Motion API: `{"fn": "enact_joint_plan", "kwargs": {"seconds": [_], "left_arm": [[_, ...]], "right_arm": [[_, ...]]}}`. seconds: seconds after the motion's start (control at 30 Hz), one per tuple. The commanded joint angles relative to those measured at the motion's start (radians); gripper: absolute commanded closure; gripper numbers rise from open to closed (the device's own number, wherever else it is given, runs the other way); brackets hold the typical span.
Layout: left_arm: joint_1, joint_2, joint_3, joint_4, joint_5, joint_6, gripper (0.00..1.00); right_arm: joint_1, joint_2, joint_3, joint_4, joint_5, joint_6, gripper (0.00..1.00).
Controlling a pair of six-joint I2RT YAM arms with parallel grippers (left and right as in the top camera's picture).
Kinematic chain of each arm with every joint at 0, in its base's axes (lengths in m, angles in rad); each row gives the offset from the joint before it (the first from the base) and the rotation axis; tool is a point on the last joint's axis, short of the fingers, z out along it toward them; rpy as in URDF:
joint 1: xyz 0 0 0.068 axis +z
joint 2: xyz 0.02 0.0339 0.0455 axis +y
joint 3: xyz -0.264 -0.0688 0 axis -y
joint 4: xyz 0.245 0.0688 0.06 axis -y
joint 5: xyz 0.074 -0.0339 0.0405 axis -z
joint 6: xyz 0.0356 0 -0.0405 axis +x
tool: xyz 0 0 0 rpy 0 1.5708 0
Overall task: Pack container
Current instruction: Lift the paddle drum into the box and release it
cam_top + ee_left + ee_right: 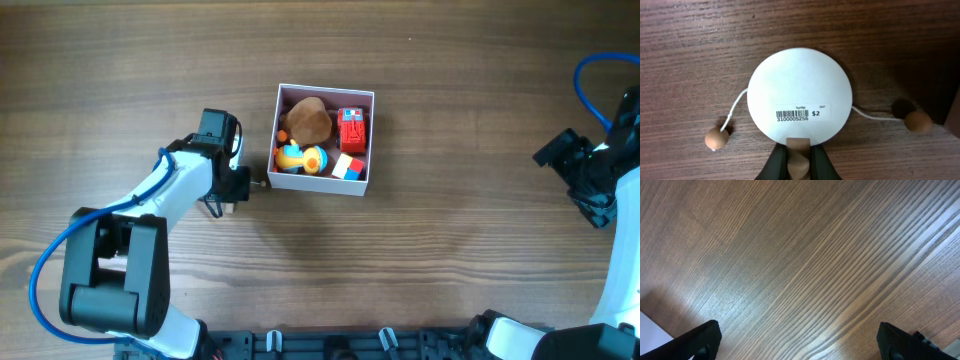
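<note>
Left gripper is pinching the wooden handle of a little white drum toy, just off the container's left wall, so it's a short hop across. The right gripper is well away from it.

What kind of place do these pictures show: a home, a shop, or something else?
Probably a robot test bench, not a home: two robot arms at a wood-grain table, a small container of toys, and a price-stickered white disc toy in the left tool.
</note>
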Motion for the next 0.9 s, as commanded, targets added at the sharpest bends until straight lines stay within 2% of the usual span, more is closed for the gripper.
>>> {"fn": "enact_joint_plan", "kwargs": {"seconds": [0.0,0.2,0.3,0.43,0.6,0.7,0.87], "left_arm": [[0.003,0.005,-0.015,-0.06,0.023,0.0,0.96],[0.003,-0.084,0.14,-0.248,0.023,-0.002,0.96],[-0.01,-0.163,0.284,-0.345,0.023,-0.002,0.96],[-0.086,-0.228,0.429,-0.394,0.032,-0.002,0.96],[-0.282,-0.242,0.479,-0.268,0.037,-0.056,0.96],[-0.394,-0.161,0.479,-0.171,0.033,-0.119,0.96],[-0.472,0.011,0.479,-0.061,0.03,-0.164,0.96]], "right_arm": [[-0.002,-0.001,-0.004,0.003,-0.005,-0.006,0.0],[-0.002,-0.001,-0.004,0.002,-0.005,-0.006,0.0],[-0.002,-0.001,-0.004,0.002,-0.005,-0.006,0.0],[-0.002,-0.001,-0.004,0.003,-0.005,-0.006,0.0],[-0.002,-0.001,-0.004,0.002,-0.005,-0.006,0.0],[-0.002,-0.001,-0.004,-0.004,-0.005,-0.006,0.0],[-0.002,-0.001,-0.004,-0.005,-0.005,-0.006,0.0]]}}
